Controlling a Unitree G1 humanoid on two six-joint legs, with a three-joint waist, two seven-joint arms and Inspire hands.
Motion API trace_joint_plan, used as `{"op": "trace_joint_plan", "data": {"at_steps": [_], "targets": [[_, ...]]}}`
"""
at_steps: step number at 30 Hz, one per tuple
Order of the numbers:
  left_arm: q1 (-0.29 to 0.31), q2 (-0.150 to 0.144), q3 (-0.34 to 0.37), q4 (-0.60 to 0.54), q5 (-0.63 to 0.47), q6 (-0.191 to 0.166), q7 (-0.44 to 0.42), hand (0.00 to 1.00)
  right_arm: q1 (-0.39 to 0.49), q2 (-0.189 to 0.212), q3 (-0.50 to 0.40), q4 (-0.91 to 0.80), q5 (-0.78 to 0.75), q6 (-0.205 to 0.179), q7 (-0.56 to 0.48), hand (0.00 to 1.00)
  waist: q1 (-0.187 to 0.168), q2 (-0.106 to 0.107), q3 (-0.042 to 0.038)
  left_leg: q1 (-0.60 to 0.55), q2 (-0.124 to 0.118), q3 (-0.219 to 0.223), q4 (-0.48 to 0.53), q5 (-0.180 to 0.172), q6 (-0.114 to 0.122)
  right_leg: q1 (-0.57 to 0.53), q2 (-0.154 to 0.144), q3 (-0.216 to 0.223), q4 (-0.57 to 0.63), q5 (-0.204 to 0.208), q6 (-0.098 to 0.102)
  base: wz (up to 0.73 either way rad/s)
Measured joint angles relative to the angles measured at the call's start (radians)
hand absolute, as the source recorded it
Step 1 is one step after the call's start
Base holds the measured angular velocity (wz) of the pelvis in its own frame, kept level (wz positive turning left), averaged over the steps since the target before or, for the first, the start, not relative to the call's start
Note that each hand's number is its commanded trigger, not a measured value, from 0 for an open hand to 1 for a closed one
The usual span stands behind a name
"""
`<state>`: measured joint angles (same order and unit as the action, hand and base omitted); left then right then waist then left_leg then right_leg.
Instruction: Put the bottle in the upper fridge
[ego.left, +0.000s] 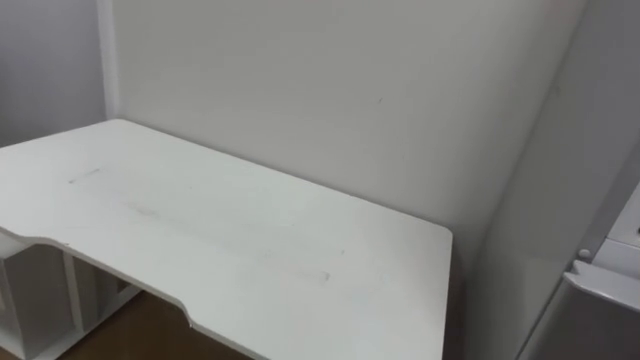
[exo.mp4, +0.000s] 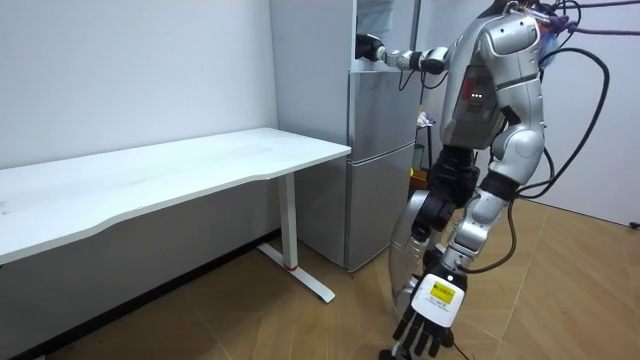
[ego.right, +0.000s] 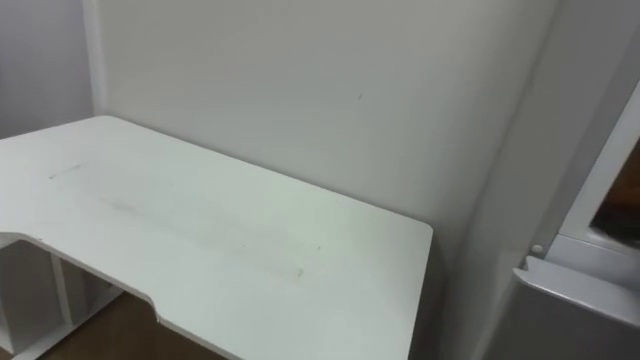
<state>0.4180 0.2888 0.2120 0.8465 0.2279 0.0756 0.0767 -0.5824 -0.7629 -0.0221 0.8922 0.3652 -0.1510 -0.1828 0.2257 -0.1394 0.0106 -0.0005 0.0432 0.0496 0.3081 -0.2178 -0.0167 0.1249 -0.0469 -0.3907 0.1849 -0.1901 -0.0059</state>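
In the room view I stand beside the tall grey fridge (exo.mp4: 381, 170), turned toward the corner where it meets the table. My right arm is stretched out at shoulder height, and my right hand (exo.mp4: 368, 47) is at the front of the upper fridge compartment. It looks small and dark there, so I cannot make out its grip or a bottle in it. My left hand (exo.mp4: 428, 322) hangs low near the floor, fingers relaxed and holding nothing. In the eye views the fridge's edge (ego.left: 592, 305) stands at the right, with a white-lined opening above it (ego.right: 620, 205).
A long white table (ego.left: 230, 240) stands against the white wall to my left, its end close to the fridge (ego.right: 575, 300). In the room view the table (exo.mp4: 150, 180) stands on a white leg (exo.mp4: 290, 225). The floor is wood.
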Motion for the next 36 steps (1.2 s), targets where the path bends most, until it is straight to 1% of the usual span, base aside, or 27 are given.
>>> {"op": "trace_joint_plan", "data": {"at_steps": [6,9,14,19,22,24,26,29,31,33,34,36], "targets": [[-0.002,0.000,-0.004,-0.004,0.000,0.010,0.001,0.00,0.020,0.000,-0.001,-0.006,0.002,0.000,0.000,0.00,-0.002,-0.007,-0.0056,0.002,0.000,-0.001,0.002,0.000,0.000,0.003,-0.001,-0.007,-0.001,0.000,0.000,0.00],[-0.004,0.000,-0.010,-0.006,0.000,0.011,0.001,0.00,0.033,0.003,0.000,-0.016,0.005,0.000,0.000,0.00,-0.001,-0.006,-0.0059,0.012,0.000,-0.001,-0.001,-0.001,0.000,0.016,-0.001,-0.009,0.000,0.000,0.000,0.00],[-0.009,0.001,-0.010,-0.024,0.000,0.010,0.001,0.00,0.107,0.004,-0.025,-0.097,0.004,-0.002,-0.001,0.00,-0.003,-0.003,-0.0079,0.013,0.001,-0.001,-0.001,-0.002,0.000,0.018,0.000,-0.003,-0.002,0.000,0.000,0.01],[-0.011,0.001,-0.014,-0.038,0.000,0.009,0.002,0.00,0.182,0.025,-0.060,-0.205,0.003,-0.005,-0.006,0.00,-0.012,0.003,-0.0107,0.027,0.001,0.004,-0.010,-0.003,0.000,0.028,0.001,0.003,-0.012,0.001,0.001,-0.02],[-0.006,-0.002,-0.024,-0.038,0.001,0.009,0.003,0.00,0.211,0.051,-0.094,-0.253,0.005,-0.012,0.008,0.00,-0.029,0.014,-0.0166,0.039,0.000,0.004,-0.013,-0.007,0.000,0.041,0.001,0.004,-0.013,0.001,0.003,0.00],[0.001,-0.002,-0.023,-0.036,0.001,0.010,0.004,0.00,0.234,0.078,-0.120,-0.299,0.004,-0.020,0.015,0.00,-0.041,0.022,-0.0208,0.045,-0.001,0.006,-0.019,-0.007,0.000,0.045,0.002,0.007,-0.012,0.002,0.004,-0.02],[0.002,-0.003,-0.023,-0.036,0.002,0.010,0.005,0.00,0.249,0.092,-0.132,-0.322,0.004,-0.024,0.019,0.00,-0.049,0.026,-0.0230,0.052,-0.001,0.006,-0.023,-0.007,-0.001,0.050,0.002,0.007,-0.012,0.002,0.004,0.00],[0.002,-0.010,-0.023,-0.036,0.001,0.010,0.007,0.00,0.261,0.113,-0.154,-0.349,0.008,-0.030,0.033,0.00,-0.055,0.031,-0.0231,0.058,0.001,0.011,-0.026,-0.008,-0.001,0.050,0.002,0.013,-0.010,0.002,0.004,-0.06],[0.010,-0.020,-0.024,-0.035,0.001,0.009,0.010,0.00,0.272,0.132,-0.160,-0.380,0.008,-0.034,0.031,0.00,-0.058,0.039,-0.0255,0.065,0.002,0.021,-0.033,-0.008,-0.001,0.050,0.001,0.022,-0.008,0.002,0.004,-0.14],[0.011,-0.038,-0.024,-0.032,0.000,0.009,0.022,0.00,0.300,0.145,-0.169,-0.431,0.014,-0.041,0.025,0.00,-0.064,0.051,-0.0249,0.069,0.002,0.029,-0.036,-0.008,0.000,0.048,0.000,0.031,-0.008,0.003,0.006,-0.11],[0.011,-0.042,-0.024,-0.031,0.001,0.009,0.025,0.00,0.311,0.153,-0.170,-0.436,0.017,-0.050,0.022,0.00,-0.067,0.053,-0.0245,0.069,0.002,0.030,-0.036,-0.009,0.001,0.048,-0.001,0.031,-0.008,0.004,0.006,-0.08],[0.019,-0.051,-0.024,-0.027,0.001,0.009,0.029,0.00,0.335,0.198,-0.193,-0.495,0.015,-0.057,0.017,0.00,-0.086,0.060,-0.0243,0.076,0.001,0.035,-0.041,-0.008,0.001,0.048,-0.003,0.032,0.000,0.004,0.006,-0.04]]}}
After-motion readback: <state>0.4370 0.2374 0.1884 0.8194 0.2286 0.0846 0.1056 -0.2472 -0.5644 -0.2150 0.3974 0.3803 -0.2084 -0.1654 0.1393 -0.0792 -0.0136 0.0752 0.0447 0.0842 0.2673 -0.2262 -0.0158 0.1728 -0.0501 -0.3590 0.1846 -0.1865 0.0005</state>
